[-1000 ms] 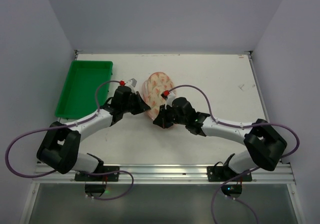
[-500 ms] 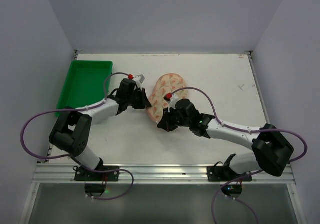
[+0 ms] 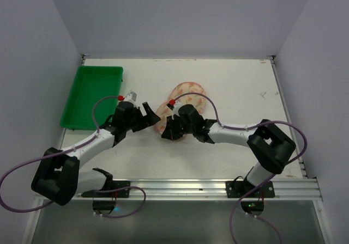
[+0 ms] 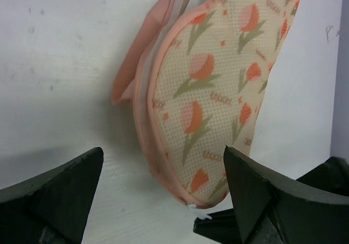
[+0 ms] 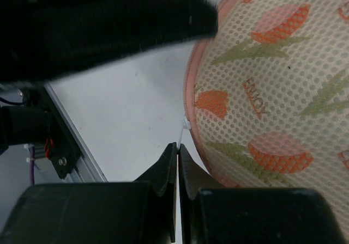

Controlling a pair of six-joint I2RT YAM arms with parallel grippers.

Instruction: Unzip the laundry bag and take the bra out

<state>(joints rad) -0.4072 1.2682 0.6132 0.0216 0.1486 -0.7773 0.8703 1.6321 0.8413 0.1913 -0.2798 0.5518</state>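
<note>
Cream laundry bag (image 3: 189,95), left fingers (image 4: 60,189) spread empty, right fingers (image 5: 162,173) pinching zip tab (image 5: 185,126), unseen overhead

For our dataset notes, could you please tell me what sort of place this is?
Probably a robotics lab test cell: a white table boxed in by plain walls, a left arm and right arm bolted to a metal rail.

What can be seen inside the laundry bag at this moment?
Nothing inside shows. The laundry bag presents only its printed mesh and pink zip edging, with a pink layer peeking out along one side. Any contents are covered by the fabric.
</note>
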